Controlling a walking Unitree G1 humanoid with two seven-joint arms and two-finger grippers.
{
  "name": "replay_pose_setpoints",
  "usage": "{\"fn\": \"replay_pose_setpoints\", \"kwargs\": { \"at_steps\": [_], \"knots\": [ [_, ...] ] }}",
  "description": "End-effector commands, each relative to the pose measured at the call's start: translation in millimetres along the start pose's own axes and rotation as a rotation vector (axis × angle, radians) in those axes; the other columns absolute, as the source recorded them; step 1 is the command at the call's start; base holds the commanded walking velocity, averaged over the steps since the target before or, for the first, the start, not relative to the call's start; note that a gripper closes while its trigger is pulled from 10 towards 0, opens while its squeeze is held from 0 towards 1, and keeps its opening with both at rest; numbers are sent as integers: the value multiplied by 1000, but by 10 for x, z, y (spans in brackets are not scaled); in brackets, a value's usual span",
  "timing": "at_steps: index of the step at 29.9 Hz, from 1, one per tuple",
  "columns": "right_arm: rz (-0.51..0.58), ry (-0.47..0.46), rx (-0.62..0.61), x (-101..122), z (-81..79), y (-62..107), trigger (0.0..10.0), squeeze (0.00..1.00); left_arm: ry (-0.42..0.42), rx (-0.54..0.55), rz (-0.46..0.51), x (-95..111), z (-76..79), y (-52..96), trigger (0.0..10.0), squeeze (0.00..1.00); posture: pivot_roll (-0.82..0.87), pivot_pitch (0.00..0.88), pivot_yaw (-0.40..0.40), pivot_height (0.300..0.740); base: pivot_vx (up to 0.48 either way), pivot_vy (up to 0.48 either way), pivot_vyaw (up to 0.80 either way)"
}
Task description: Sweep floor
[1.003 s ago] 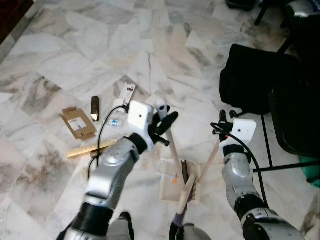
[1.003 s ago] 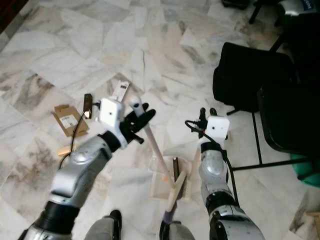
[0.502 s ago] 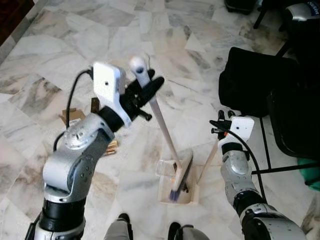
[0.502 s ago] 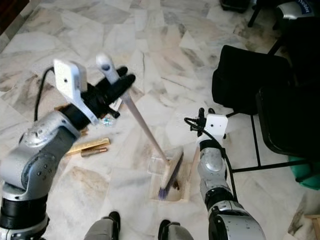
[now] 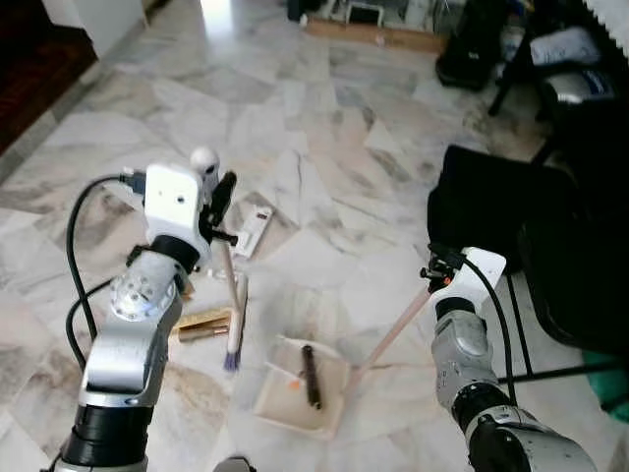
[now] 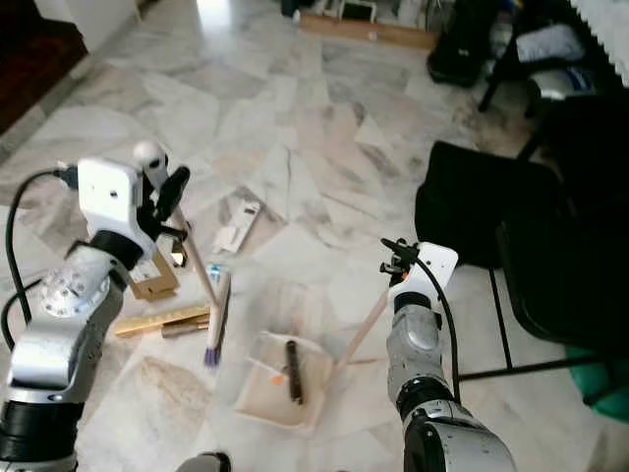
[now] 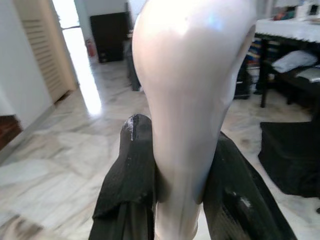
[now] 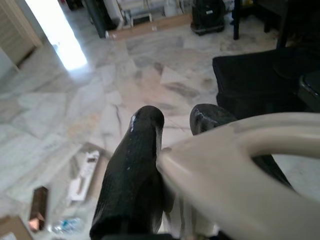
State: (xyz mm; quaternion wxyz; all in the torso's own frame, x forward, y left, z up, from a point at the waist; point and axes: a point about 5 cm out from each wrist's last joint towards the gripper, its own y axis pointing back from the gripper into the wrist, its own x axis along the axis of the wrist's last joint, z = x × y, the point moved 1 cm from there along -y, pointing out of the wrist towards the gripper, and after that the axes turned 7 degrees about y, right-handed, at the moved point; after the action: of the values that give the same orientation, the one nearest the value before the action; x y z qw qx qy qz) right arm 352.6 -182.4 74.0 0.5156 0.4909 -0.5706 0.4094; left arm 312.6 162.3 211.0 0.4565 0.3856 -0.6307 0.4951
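Observation:
My left gripper (image 5: 222,200) is shut on the pale handle of a small broom (image 5: 229,285), just below its white knob (image 5: 203,157). The brush head (image 5: 235,336) hangs at the floor to the left of the dustpan (image 5: 270,405). In the pan lie a dark stick (image 5: 310,377) and an orange scrap (image 5: 292,385). The dustpan's long handle (image 5: 391,331) rises to the right, where my right gripper (image 5: 436,274) is shut on its top. In the left wrist view the black fingers (image 7: 129,170) clamp the white handle (image 7: 190,100). In the right wrist view the fingers (image 8: 132,170) pinch the beige handle loop (image 8: 225,170).
Litter lies on the marble floor: a white packet (image 5: 254,222), a wooden strip (image 5: 200,321) and a piece of cardboard (image 6: 155,282). A black chair (image 5: 501,202) stands close on the right, with more furniture behind it. The floor opens out ahead and to the left.
My left arm has swung the broom out of the dustpan to the left and risen. The right gripper stays on the dustpan handle. The camera has tilted up.

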Motion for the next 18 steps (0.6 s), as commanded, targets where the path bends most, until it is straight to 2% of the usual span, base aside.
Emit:
{"fn": "replay_pose_setpoints", "kwargs": {
  "at_steps": [1, 4, 9, 12, 18],
  "knots": [
    [35, -30, -17, 100, 41, -47, 10000, 0, -47, 37, 22, -55, -38, 37, 10000, 0, 220, 0, -94, 740, 0, 0, 0],
    [44, -39, 1, 135, 6, -69, 10000, 0, -66, 75, 6, -182, -104, 97, 10000, 0, 229, 0, -106, 740, 0, 0, 0],
    [58, -57, 46, 191, -52, -101, 10000, 0, -73, 62, 17, -235, -78, 122, 10000, 0, 219, 0, -116, 740, 0, 0, 0],
    [71, -64, 65, 236, -66, -122, 10000, 0, -101, 31, 38, -215, -58, 87, 10000, 0, 224, 0, -123, 740, 0, 0, 0],
    [73, -77, 133, 273, -156, -147, 10000, 0, -97, -48, 73, -143, 22, -39, 10000, 0, 224, 0, -133, 740, 0, 0, 0]
  ]
}}
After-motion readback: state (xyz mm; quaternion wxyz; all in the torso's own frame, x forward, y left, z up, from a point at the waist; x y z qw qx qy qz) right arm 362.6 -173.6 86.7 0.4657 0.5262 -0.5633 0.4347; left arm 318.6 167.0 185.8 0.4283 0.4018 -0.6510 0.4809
